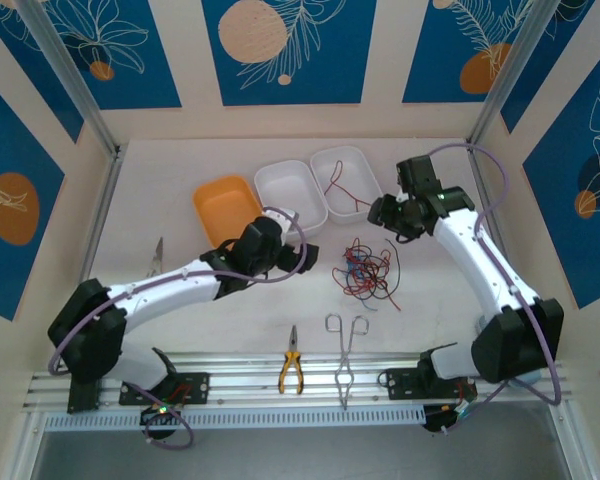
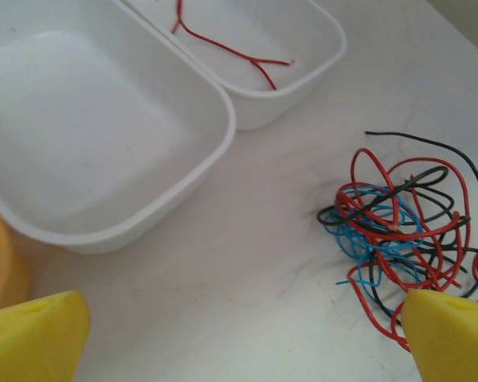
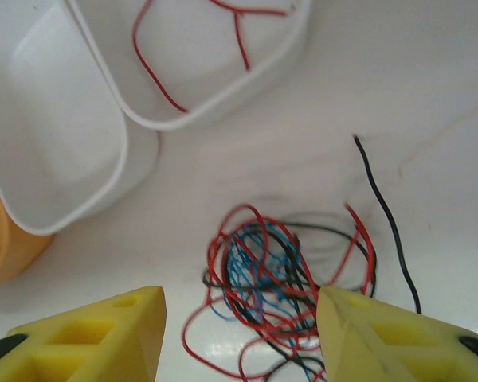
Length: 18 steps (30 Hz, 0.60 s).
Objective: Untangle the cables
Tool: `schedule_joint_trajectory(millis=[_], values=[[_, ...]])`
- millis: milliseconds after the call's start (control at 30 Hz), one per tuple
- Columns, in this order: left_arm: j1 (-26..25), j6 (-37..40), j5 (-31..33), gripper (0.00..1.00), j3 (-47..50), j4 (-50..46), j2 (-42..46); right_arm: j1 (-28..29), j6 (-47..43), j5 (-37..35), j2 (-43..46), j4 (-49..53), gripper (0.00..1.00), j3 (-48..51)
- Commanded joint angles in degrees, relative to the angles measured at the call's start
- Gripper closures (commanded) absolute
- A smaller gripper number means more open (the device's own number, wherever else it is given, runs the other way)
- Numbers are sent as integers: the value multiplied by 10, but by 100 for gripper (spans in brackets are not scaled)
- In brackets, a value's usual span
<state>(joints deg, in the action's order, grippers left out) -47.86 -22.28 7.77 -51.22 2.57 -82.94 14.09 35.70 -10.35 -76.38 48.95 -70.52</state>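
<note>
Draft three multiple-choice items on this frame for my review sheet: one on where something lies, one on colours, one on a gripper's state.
1. Where does the lone red cable lie?
A. In the orange tray.
B. In the rightmost white tray.
C. On the metal rail.

2. Which colours make up the tangle on the table?
A. Red, black and blue.
B. Green and yellow.
C. White only.

3. What state is the left gripper in?
A. Shut on a cable.
B. Open, holding nothing.
C. Shut on the pliers.

Answers:
1 B, the red strand lies inside that tray's wall.
2 A, strands of those three colours loop through the tangle.
3 B, its fingers sit far apart with nothing gripped between them.
</note>
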Motion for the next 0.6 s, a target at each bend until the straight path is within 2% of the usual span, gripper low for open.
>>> schedule_joint_trajectory(millis=[0,233,467,567], values=[[5,-14,-66,0,-30,22,-32,-10,39,3,44,14,48,46],[3,-28,-138,0,-58,37,-89,-32,65,42,101,-13,58,146],[3,-25,-137,0,-52,41,-93,-69,71,63,95,-22,67,197],[3,-25,-130,0,-45,45,-88,-76,65,79,87,-43,68,204]])
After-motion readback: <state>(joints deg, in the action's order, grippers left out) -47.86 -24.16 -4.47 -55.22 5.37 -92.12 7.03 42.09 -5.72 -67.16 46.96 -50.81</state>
